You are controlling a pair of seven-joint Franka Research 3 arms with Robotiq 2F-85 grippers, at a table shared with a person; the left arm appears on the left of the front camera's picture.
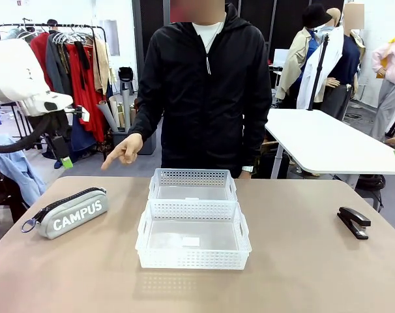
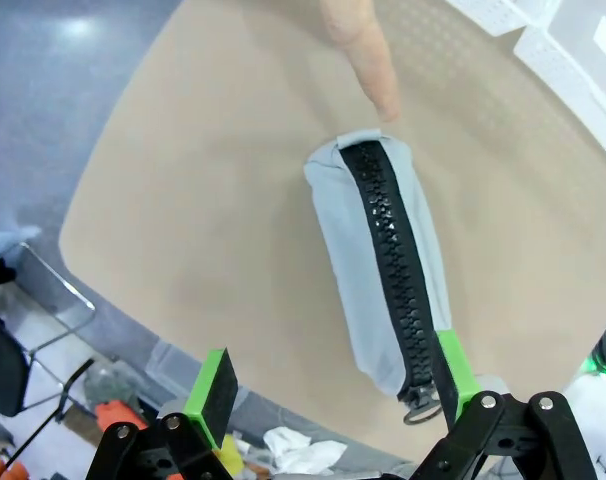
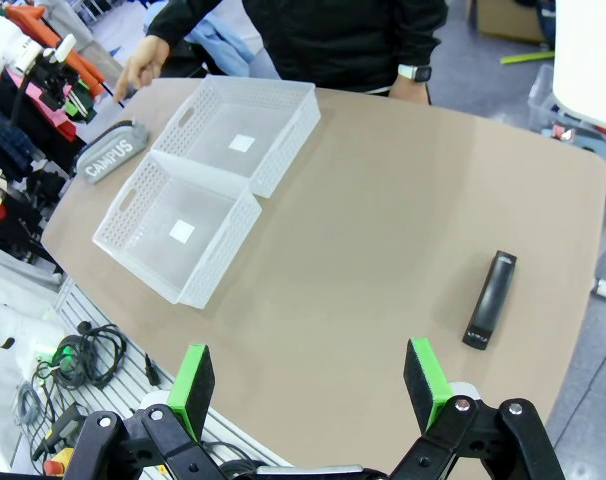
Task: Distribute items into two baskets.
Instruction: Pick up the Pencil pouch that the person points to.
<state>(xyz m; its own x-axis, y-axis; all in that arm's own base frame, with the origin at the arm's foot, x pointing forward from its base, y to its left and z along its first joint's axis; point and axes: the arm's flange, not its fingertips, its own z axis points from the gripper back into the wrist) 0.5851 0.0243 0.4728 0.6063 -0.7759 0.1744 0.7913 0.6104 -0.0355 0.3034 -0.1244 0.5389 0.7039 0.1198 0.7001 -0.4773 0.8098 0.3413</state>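
Note:
The grey CAMPUS pouch (image 1: 70,212) lies at the table's left, zipper up, with the person's pointing hand (image 1: 122,151) just beyond it. My left gripper (image 2: 333,385) hovers open above the pouch (image 2: 383,265), its green pads (image 2: 215,390) wide apart, and a fingertip (image 2: 368,55) points at the pouch's far end. Two white baskets sit mid-table, the far one (image 1: 193,175) touching the near one (image 1: 193,259), both empty. The black stapler (image 1: 354,222) rests at the right. My right gripper (image 3: 308,385) hangs open high over the table, with the stapler (image 3: 489,298) ahead of it.
A person in a black jacket stands at the far edge behind the baskets (image 3: 288,150). The left arm (image 1: 28,85) hangs over the table's left corner. A second white table (image 1: 328,140) stands at the back right, and a clothes rack behind left.

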